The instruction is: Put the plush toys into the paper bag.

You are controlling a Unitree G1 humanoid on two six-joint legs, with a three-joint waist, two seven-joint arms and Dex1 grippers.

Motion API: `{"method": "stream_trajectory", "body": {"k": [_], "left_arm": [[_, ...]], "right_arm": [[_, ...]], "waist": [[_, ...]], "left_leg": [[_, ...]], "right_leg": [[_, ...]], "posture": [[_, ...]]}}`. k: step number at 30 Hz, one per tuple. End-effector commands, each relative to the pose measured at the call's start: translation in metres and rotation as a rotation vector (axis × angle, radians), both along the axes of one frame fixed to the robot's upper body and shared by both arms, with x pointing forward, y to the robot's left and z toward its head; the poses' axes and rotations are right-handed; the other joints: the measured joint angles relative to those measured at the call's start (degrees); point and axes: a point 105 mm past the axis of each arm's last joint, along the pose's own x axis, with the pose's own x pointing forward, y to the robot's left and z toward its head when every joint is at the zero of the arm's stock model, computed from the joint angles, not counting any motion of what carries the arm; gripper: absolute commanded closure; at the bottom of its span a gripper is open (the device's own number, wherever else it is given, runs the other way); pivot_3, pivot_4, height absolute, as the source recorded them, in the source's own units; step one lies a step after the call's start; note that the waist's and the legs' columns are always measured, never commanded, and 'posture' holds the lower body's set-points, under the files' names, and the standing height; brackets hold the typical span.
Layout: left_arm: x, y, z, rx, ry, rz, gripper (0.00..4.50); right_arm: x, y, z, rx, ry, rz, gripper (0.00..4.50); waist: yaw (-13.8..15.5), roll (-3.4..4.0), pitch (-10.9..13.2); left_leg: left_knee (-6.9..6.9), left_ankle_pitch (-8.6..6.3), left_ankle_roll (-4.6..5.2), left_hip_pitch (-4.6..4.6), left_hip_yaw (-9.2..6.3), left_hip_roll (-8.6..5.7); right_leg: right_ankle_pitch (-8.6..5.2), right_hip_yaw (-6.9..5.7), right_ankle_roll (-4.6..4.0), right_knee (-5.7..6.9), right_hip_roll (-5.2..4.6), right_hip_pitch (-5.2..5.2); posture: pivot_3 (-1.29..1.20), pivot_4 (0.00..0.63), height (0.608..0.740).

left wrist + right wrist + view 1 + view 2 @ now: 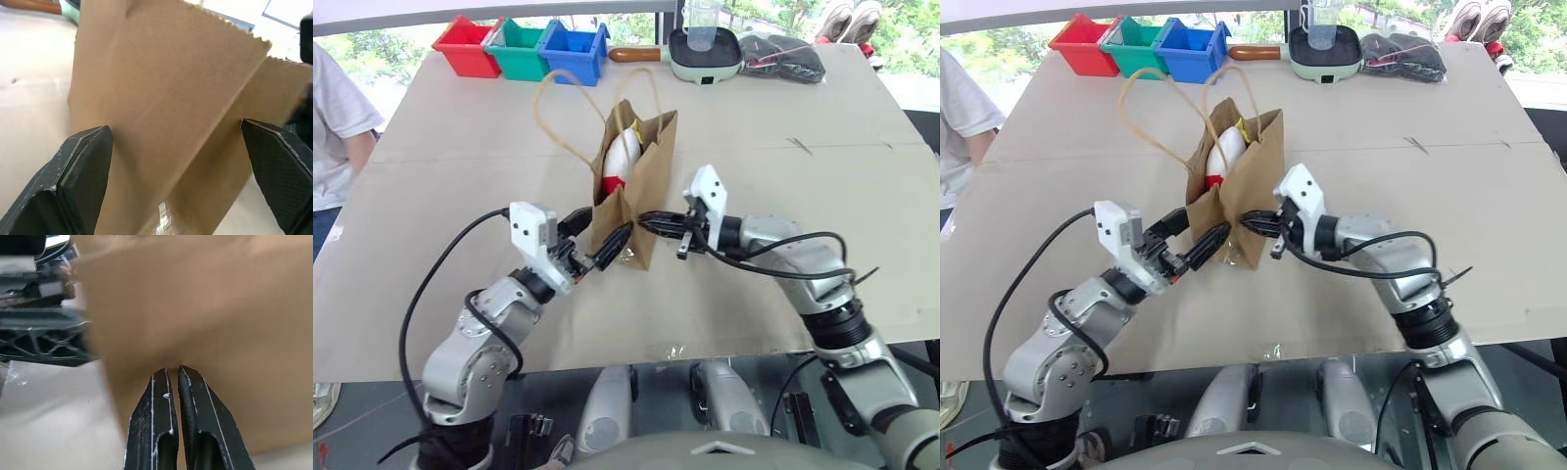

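From the head camera we see the paper bag (636,191) standing upright on the cardboard-covered table (822,186), its two cord handles looping up above the mouth. The white plush toy (622,157) sits inside, its red part and a bit of yellow showing over the rim. Our left gripper (597,238) reaches in from the left with its fingers spread wide, one on each side of the bag's lower near corner. Our right gripper (651,221) comes in level from the right, its fingers pressed together with their tips at the bag's side wall. Along the far edge stand a red bin (467,46), a green bin (519,49) and a blue bin (574,51), then a pale green pan (705,57) holding a clear cup (702,24). A person's sleeve (337,117) shows at the left.

In the left wrist view, both black fingers (80,181) stand far apart, with brown paper between them.

In the right wrist view, the two fingers (151,426) meet (barely a slit between them) against the paper wall; whether they pinch paper we cannot tell.
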Motion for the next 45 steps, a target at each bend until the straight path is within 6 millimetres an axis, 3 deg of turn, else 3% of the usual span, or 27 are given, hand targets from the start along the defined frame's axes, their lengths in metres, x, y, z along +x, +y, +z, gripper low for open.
{"method": "stream_trajectory", "body": {"k": [1,8,13,19,22,28,30,34,36,38,39,43,45], "left_arm": [[-0.002,-0.005,0.009,0.041,-0.077,0.016,0.0],[-0.005,-0.018,0.015,-0.001,-0.115,-0.013,0.0],[-0.002,-0.013,0.013,0.015,-0.111,-0.006,0.0],[0.017,-0.013,0.012,0.02,-0.112,0.07,0.0],[0.021,-0.014,0.014,-0.019,-0.116,0.074,0.76],[0.023,-0.011,0.013,0.007,-0.14,0.007,3.63],[0.026,-0.008,0.016,0.027,-0.162,-0.046,4.5],[0.029,-0.002,0.024,0.058,-0.212,-0.197,4.5],[0.032,0.006,0.032,0.142,-0.267,-0.389,4.5],[0.033,0.011,0.034,0.224,-0.299,-0.55,4.5],[0.035,0.013,0.033,0.261,-0.308,-0.597,4.5],[0.051,0.014,0.033,0.341,-0.325,-0.798,4.5],[0.062,0.013,0.034,0.355,-0.325,-0.832,4.5]], "right_arm": [[0.003,0.005,0.01,0.037,-0.047,-0.001,4.45],[0.006,0.012,0.011,0.089,-0.036,-0.023,4.45],[0.004,0.012,0.009,0.099,-0.033,-0.023,4.45],[-0.001,0.01,0.01,0.11,-0.041,-0.023,4.45],[-0.003,0.004,0.015,0.115,-0.094,-0.041,4.5],[-0.024,-0.018,0.028,0.16,-0.157,0.014,4.5],[-0.027,-0.033,0.033,0.146,-0.188,-0.004,3.94],[-0.037,-0.061,0.041,0.105,-0.242,-0.032,2.21],[-0.046,-0.098,0.044,0.034,-0.289,-0.095,1.26],[-0.055,-0.122,0.045,-0.027,-0.302,-0.126,0.25],[-0.058,-0.13,0.045,-0.048,-0.3,-0.137,0.07],[-0.073,-0.168,0.045,-0.129,-0.281,-0.232,0.07],[-0.078,-0.175,0.047,-0.127,-0.276,-0.264,0.07]], "waist": [[0.04,0.0,0.0],[0.0,0.0,0.0],[0.0,0.0,0.0],[0.02,0.0,0.0],[0.05,0.0,0.0],[0.03,0.0,0.0],[0.22,0.0,0.0],[0.34,0.0,0.0],[0.91,0.01,0.01],[1.24,0.02,0.02],[1.2,0.02,0.02],[1.29,0.01,0.01],[1.27,-0.02,0.01]], "left_leg": [[0.0,0.0,0.0,0.0,0.0,0.0],[0.0,0.0,0.0,0.0,-0.01,-0.02],[0.0,0.0,0.0,0.01,-0.01,-0.02],[0.05,0.0,0.0,0.01,-0.02,-0.05],[0.04,0.0,0.0,0.02,-0.03,-0.05],[0.05,0.0,0.0,0.02,-0.04,-0.06],[0.08,0.0,0.0,0.02,-0.06,-0.08],[0.1,0.0,0.0,0.03,-0.05,-0.09],[0.1,0.0,0.0,0.03,-0.05,-0.09],[0.12,0.0,0.0,0.0,-0.07,-0.11],[0.12,0.0,0.0,0.01,-0.04,-0.12],[0.12,0.0,0.01,0.04,0.0,-0.12],[0.14,0.0,0.01,0.02,-0.03,-0.13]], "right_leg": [[0.0,0.0,0.0,0.0,0.0,0.0],[0.0,-0.01,0.0,0.04,-0.02,0.0],[0.0,-0.01,0.0,0.05,-0.02,0.0],[0.0,-0.01,0.0,0.12,-0.03,0.0],[0.0,-0.02,0.0,0.15,-0.03,0.0],[0.0,-0.04,0.0,0.18,-0.04,0.0],[0.0,-0.05,0.0,0.23,-0.04,0.0],[-0.01,-0.06,0.0,0.24,-0.03,0.0],[-0.02,-0.07,0.0,0.24,-0.03,0.0],[-0.03,-0.14,0.0,0.2,-0.02,0.01],[-0.03,-0.11,0.0,0.19,-0.03,0.01],[-0.03,-0.05,0.01,0.15,-0.01,0.05],[-0.03,-0.09,0.01,0.14,0.0,0.08]], "posture": [[0.0,0.15,0.74],[0.0,0.15,0.74],[0.0,0.15,0.74],[0.0,0.15,0.74],[0.0,0.15,0.74],[0.0,0.15,0.74],[0.0,0.15,0.74],[0.0,0.15,0.74],[0.0,0.15,0.74],[0.0,0.15,0.74],[0.0,0.15,0.74],[0.0,0.15,0.74],[0.0,0.15,0.74]]}}
